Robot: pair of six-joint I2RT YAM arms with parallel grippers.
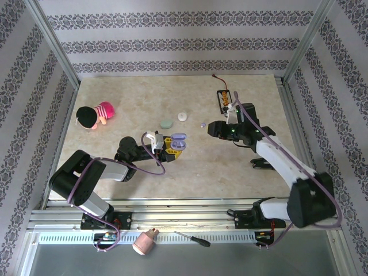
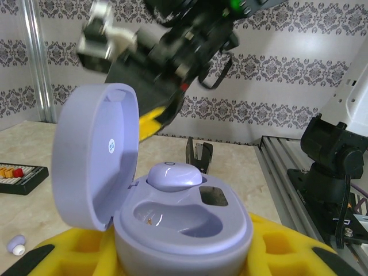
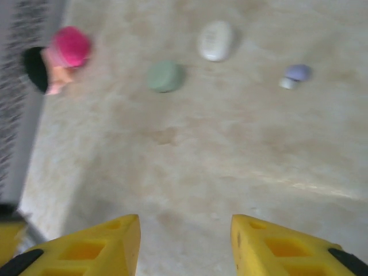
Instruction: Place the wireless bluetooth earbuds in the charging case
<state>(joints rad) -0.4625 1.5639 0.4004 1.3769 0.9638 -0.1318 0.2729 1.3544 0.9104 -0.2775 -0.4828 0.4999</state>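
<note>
Left claw (image 1: 171,145) is clamped on the open lavender charging case (image 2: 184,230), its lid tipped back. We note a seated earbud (image 2: 174,175) in one well, with the well beside it open. A loose earbud (image 3: 294,75) lies on the surface (image 3: 190,149), near the white case (image 3: 215,40) and green case (image 3: 165,76). Right claw (image 3: 185,227) is partly open, gripping nothing, over the surface.

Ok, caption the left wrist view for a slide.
Open lavender charging case between yellow jaws, one earbud seated, loose earbud on the table.
</note>
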